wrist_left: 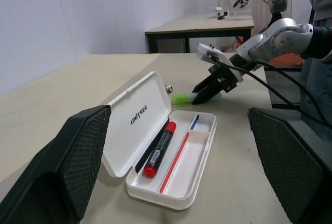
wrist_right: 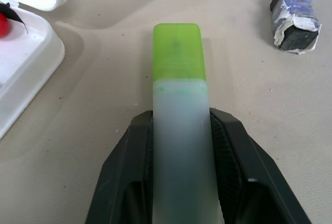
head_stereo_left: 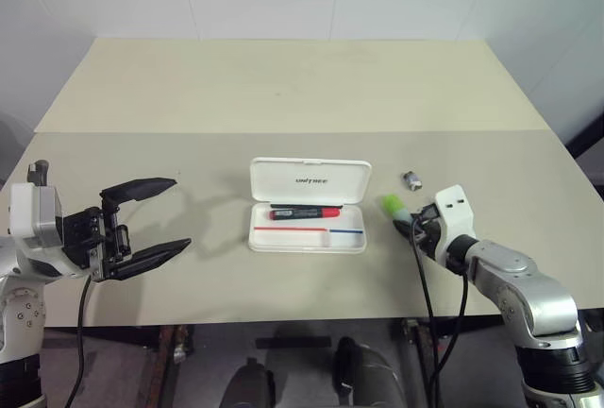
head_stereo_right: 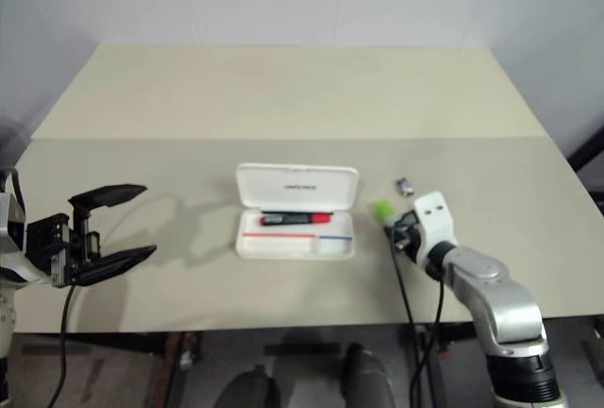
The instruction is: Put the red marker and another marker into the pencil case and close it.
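The red marker (head_stereo_left: 305, 212) is lying in the open pencil case (head_stereo_left: 308, 238) mid-table; the highlighter (head_stereo_left: 393, 205) is held in my right gripper just right of it, the small eraser behind.

Pale beige table (head_stereo_left: 283, 87), seam running across width. White pencil case (head_stereo_left: 308, 205) lies open near middle, lid tipped back; red marker (head_stereo_left: 305, 212) inside, along hinge side. To its right, green highlighter (head_stereo_left: 394, 206) held in right gripper, green cap end twd case. Just beyond it, small black eraser, apart from both.
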